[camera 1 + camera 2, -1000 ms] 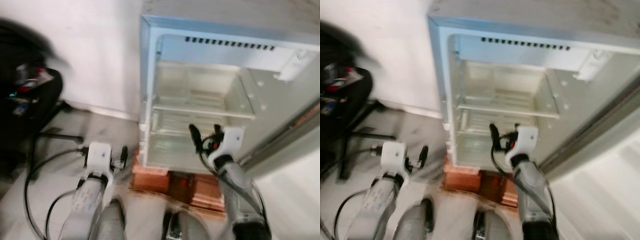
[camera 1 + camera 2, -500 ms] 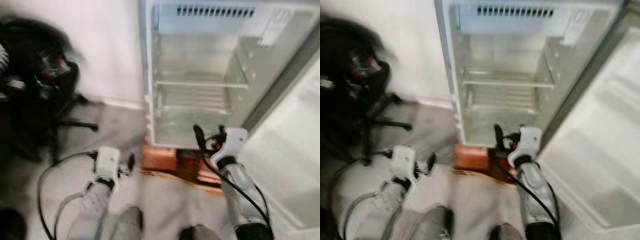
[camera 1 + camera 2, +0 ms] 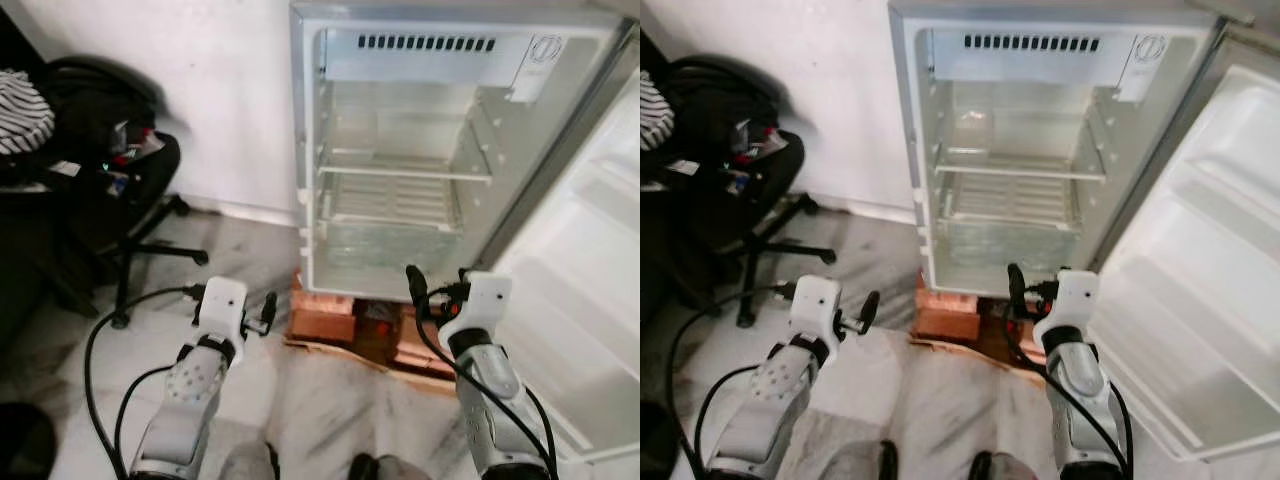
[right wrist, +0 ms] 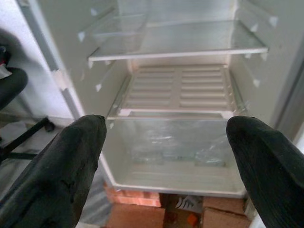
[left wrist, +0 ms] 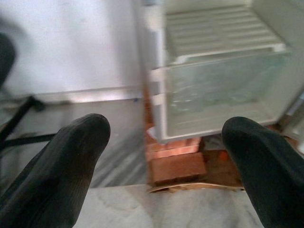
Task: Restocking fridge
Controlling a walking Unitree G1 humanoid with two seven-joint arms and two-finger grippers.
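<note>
Since nothing's in hand yet: both grippers spread wide, both empty
Fridge (image 3: pixel 400 180): straight ahead, door swung open to the right, shelves bare, propped on bricks (image 3: pixel 325 318)
Nearer arm: right gripper (image 3: pixel 438 285), just in front of the bottom drawer (image 4: pixel 173 142)
Left gripper (image 3: pixel 252 312): off to the left, over the floor
Right wrist view: shows crumpled clear plastic in the drawer; head view too far to tell

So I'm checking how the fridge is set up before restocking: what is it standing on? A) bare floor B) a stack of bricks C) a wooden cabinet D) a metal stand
B: the open fridge rests on reddish bricks that lie on the marbled floor, seen just under its lower edge.
</note>
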